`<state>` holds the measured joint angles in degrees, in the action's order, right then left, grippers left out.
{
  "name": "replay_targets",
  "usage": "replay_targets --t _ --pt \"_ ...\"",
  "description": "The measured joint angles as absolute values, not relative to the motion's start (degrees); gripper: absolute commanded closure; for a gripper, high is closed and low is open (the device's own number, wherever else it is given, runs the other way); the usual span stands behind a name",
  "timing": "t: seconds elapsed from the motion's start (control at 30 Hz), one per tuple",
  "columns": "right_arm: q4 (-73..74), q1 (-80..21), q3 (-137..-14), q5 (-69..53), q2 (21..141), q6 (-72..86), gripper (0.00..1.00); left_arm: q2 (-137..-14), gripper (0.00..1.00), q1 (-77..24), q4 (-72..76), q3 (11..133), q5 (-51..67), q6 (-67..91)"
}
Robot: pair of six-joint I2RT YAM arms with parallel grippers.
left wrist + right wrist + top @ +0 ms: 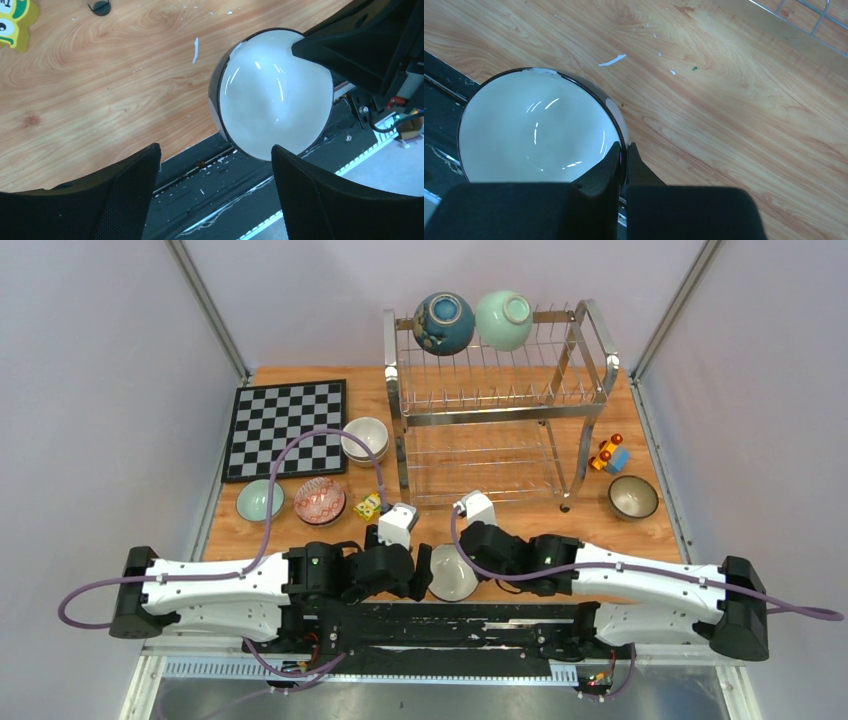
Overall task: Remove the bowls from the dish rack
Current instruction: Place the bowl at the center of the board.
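Top external view: dish rack [495, 412] stands at the far middle of the bench [690, 530]. Two items sit on edge on its upper tier, side by side: dark blue bowl [443, 323] and mint green bowl [503, 320]. The lower tier shows bare wire.

On the bench, left of the rack: stacked cream bowls [365, 438], pale green bowl [259, 500] and red-patterned bowl [319, 500], all near the chessboard [285, 428]. Right of the rack: dark-rimmed bowl [633, 496], just beside a toy car [608, 453].

Right wrist view: right hand [624, 152] is pressed together on the dark rim of a white bowl [539, 132], one finger inside and one outside. The bowl hangs tilted over the near bench edge, between the two hands.

Left wrist view: left hand [215, 150] is spread wide, fingers on either side of the bowl's lower rim, pinching nothing; contact cannot be confirmed.

Markings: yellow block [15, 25] carries green and black print, cut off by the frame edge and not legible.
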<state>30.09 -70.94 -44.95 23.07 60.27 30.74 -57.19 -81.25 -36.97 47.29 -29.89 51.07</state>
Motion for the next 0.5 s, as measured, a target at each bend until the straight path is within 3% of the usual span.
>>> replay_targets --t 0.27,0.5 --pt "30.24 -72.73 -48.47 24.25 64.25 33.87 1.0 -60.12 0.33 -81.25 -37.54 47.51 -32.25 52.29" --pt "32.73 -75.0 -52.27 26.11 67.11 37.95 1.0 -62.02 0.4 -81.25 -39.35 47.51 -34.79 54.33"
